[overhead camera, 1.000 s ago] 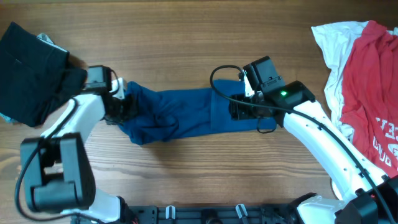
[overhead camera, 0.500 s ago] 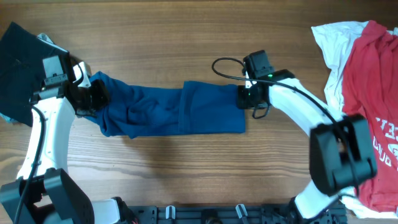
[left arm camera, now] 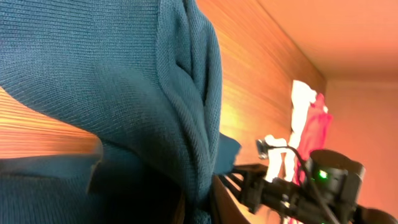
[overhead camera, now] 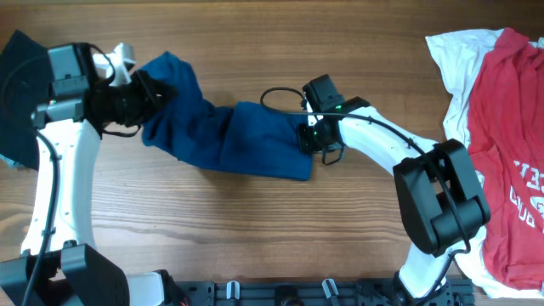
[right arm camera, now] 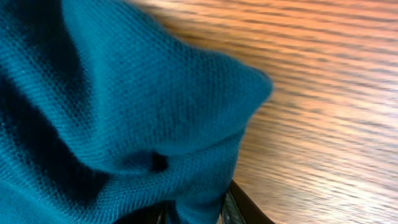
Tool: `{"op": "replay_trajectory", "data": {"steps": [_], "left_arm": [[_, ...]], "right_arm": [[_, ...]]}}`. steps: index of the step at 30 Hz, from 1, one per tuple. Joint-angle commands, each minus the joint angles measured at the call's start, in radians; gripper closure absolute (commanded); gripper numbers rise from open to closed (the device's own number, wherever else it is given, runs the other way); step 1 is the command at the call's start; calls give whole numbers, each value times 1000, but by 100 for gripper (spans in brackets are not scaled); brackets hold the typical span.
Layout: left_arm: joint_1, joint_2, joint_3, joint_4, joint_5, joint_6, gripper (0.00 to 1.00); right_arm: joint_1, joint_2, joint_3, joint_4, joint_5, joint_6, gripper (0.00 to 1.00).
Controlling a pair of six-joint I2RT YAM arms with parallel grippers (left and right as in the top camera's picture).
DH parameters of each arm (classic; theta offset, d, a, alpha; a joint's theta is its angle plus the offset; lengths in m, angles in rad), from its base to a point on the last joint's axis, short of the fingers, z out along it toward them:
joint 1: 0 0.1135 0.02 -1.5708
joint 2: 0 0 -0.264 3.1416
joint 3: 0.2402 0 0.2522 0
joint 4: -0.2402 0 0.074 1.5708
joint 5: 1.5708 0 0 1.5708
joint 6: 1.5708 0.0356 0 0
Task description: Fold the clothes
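The dark blue shirt lies stretched in a band across the middle of the wooden table, tilted from upper left to lower right. My left gripper is shut on its left end and holds that end lifted; the cloth fills the left wrist view. My right gripper is closing on the shirt's right end; the cloth bunches between the fingers in the right wrist view. A black garment lies at the far left. A white garment and a red garment with white print lie at the right edge.
The wooden table runs bare along the front and the back. A black rail with clips runs along the front edge. The right arm's cable loops above the shirt.
The left gripper has carried the shirt leftward and toward the back. The left end rose and moved up beside the black garment; the right end moved left, so the shirt now lies slanted.
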Motion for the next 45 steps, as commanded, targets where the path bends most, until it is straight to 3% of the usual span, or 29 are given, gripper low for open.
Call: {"op": "replay_trajectory", "data": {"steps": [1,14,23,35,45], "left_arm": [[-66,-26,23,7,60,-20,89],[-307,-26,23,34,-90,-42,89],[-339,-26,22,-5,-133,-42,88],[-344,-4,-19,-112,-159,-38,85],[-478,-3,-144,-110,-202,-39,82]], "right_arm": [[60,85,-43,-24,-22,37,72],[214,85,-43,-23,-45,132,73],[252,79,-42,-51,-45,159,75],[216,-270,-19,-112,52,163,66],[140,-383,-19,-158,52,182,66]]}}
